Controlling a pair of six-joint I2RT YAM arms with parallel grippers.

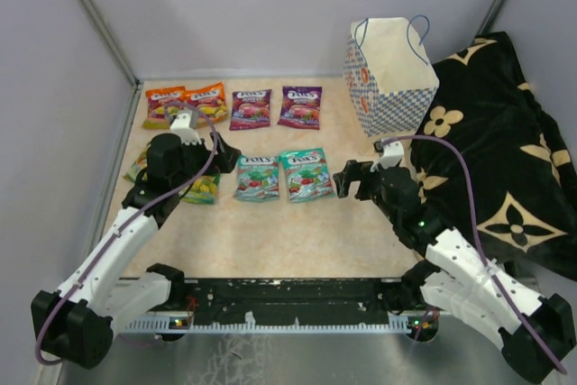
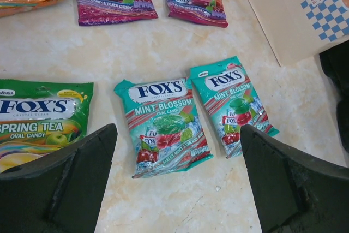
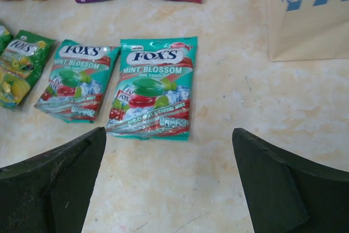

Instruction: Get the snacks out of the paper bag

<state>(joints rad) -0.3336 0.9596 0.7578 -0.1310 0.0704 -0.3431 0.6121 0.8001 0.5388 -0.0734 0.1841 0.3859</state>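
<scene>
A beige marbled tabletop (image 1: 270, 250) fills the workspace. Over its right side lies a black cloth with gold flower marks (image 1: 505, 151).

The paper bag (image 1: 389, 69) stands upright at the far right corner, just beside the cloth; I cannot tell whether the two touch. Its sides are blue-and-white checked with orange round motifs, its thin blue cord handles stick up, and its mouth faces upward.

The left arm (image 1: 117, 241) reaches in from the near left and the right arm (image 1: 460, 263) from the near right. Both wrists hang well above the middle of the table.

The snacks lie flat on the tabletop in two rows, all outside the bag and well apart from it:
- **Far row:** two orange packets (image 1: 185, 104) overlap slightly at the left, with two purple packets (image 1: 275, 107) side by side to their right.
- **Near row:** two teal Mint Blossom packets (image 2: 191, 115) lie side by side with their edges touching.
- **Left of the teal pair:** a green Spring Tea packet (image 2: 38, 118) lies partly under the left wrist as seen from above. Another green packet (image 1: 137, 167) peeks out behind that arm.

The left gripper (image 2: 177, 151) has its fingers spread wide and holds nothing. The left teal packet lies on the table in the gap between them. The right gripper (image 3: 169, 145) is likewise spread wide and holds nothing, hovering just to the right of the right teal packet.
</scene>
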